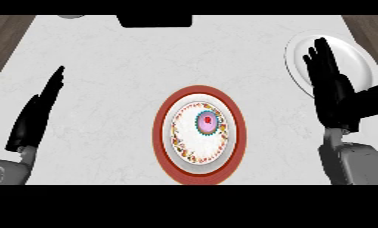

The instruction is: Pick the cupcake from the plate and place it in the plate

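left hand (35,114): at the left edge, seen edge-on, fingers straight and together, pointing up the counter (111,72); holds nothing.
red plate (198,135): center of counter, red rim, white patterned middle.
cupcake (208,122): sits on the red plate, a bit above and right of its middle; teal wrapper, pink top with a red dot. No hand touches it.
black block (156,21): at the counter's far edge, top center.
right hand (330,89): at the right, fingers straight and slightly spread, lying over the white plate's left part, thumb out to the right; holds nothing.
white plate (354,59): far right, partly hidden by the right hand.
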